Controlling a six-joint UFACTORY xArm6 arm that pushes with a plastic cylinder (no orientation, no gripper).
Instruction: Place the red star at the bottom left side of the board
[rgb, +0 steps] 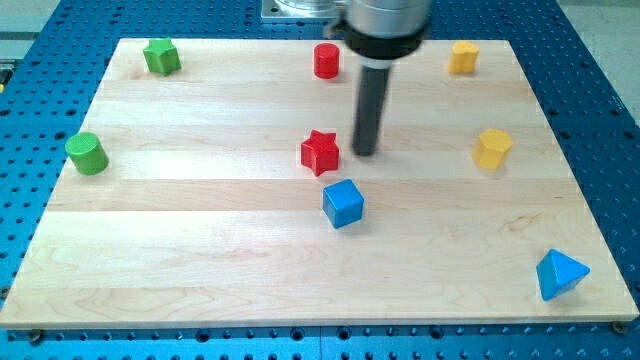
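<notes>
The red star (320, 152) is lying flat on the wooden tabletop (200, 250), a little above the middle of it, and its bright red top face is showing five short blunt points with darker red sides below. My tip (366, 152) is standing just beside the star, on the view's right of it, at about the same height in the view; a narrow strip of wood is showing between them, so they are looking apart, though I cannot tell this for certain. This arm is carrying no pincer, only the straight dark rod under a grey round housing (388, 25), so there is nothing spread or pressed together to report. Just below the star, toward the view's bottom right, a blue cube (343, 203) is sitting near it. I am counting eight blocks in all: two red ones, the star and a red cylinder (326, 61) near the view's top; two green ones, a green star (161, 56) at the top left and a green cylinder (87, 153) at the left edge; two yellow ones, a yellow block (463, 57) at the top right and a yellow block (492, 148) at the right, shapes not clear; and two blue ones, the cube and a blue pyramid-like block (560, 274) at the bottom right.
</notes>
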